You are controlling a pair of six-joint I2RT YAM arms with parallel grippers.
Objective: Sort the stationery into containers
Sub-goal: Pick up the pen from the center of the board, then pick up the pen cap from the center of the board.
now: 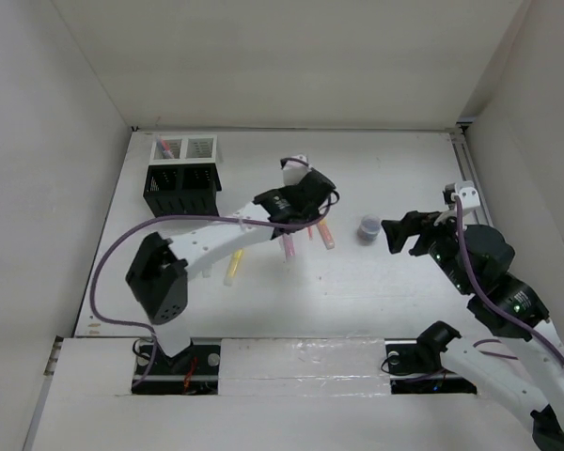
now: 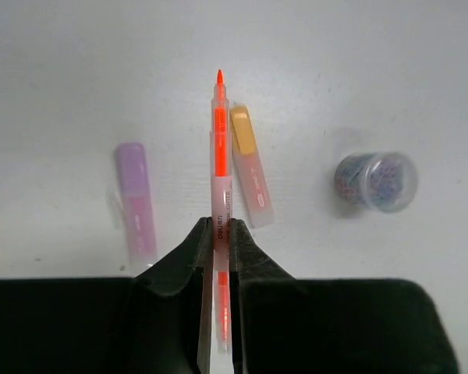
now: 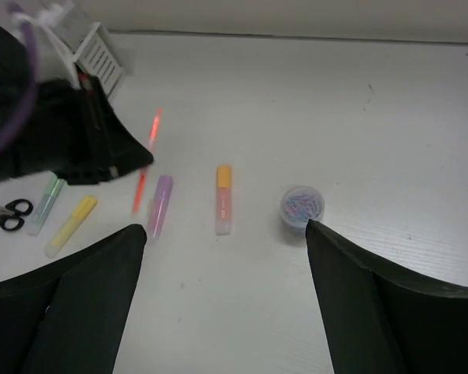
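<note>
The white table (image 1: pixel 376 282) carries everything. In the top view, the left arm (image 1: pixel 216 242) reaches from its base toward 1 o'clock, and the right arm (image 1: pixel 489 272) bends in from the 4 o'clock side.

The black organiser (image 1: pixel 180 191) stands at 10 o'clock on the table. The white organiser (image 1: pixel 185 148) touches it on its 12 o'clock side, with a pink item (image 1: pixel 167 148) upright in its left compartment.

The right gripper (image 1: pixel 393 237) has its fingers spread wide and nothing is between them. It is at 3 o'clock of the small round jar (image 2: pixel 376 181), near it but apart.

The left gripper (image 2: pixel 221 234) has its fingers pressed closed on the orange pen (image 2: pixel 219 156), gripping the middle of the barrel. In the left wrist view the tip points to 12 o'clock.

The scissors (image 3: pixel 8 214) lie at 9 o'clock in the right wrist view, with the green marker (image 3: pixel 47 202) and the yellow marker (image 3: pixel 72 224) just beside them at 3 o'clock.

The purple marker (image 2: pixel 135 199) lies on the table at 9 o'clock of the pen. The orange marker (image 2: pixel 249 167) lies just at 3 o'clock of it.

The jar holds small coloured clips and stands at 3 o'clock of the orange marker.
</note>
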